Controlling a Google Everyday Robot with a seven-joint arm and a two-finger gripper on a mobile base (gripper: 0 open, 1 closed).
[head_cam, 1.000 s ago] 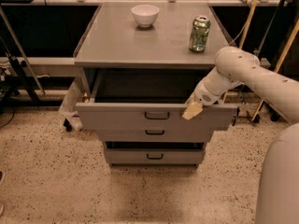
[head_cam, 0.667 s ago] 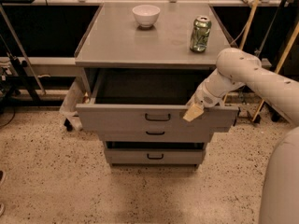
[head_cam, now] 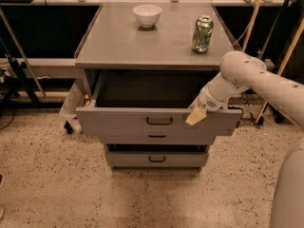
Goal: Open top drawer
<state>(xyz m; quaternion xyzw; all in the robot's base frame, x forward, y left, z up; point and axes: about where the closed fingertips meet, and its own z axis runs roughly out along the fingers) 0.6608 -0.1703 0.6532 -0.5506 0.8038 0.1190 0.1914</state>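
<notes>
The top drawer (head_cam: pixel 118 122) of the grey cabinet stands pulled far out, its dark inside showing. Its small black loop handle (head_cam: pixel 159 121) sits at the centre of the front. My gripper (head_cam: pixel 196 116) is at the upper edge of the drawer front, to the right of the handle and apart from it. My white arm (head_cam: pixel 242 75) reaches in from the right.
Two narrower grey drawers (head_cam: pixel 156 158) sit below, both shut or nearly so. On the cabinet top (head_cam: pixel 118 42) stand a white bowl (head_cam: pixel 147 15) and a green can (head_cam: pixel 202 34). Cart wheels and poles stand at the left and right. The floor is speckled.
The gripper has stayed at about the same place on the drawer front. The drawer stands slightly further out than before.
</notes>
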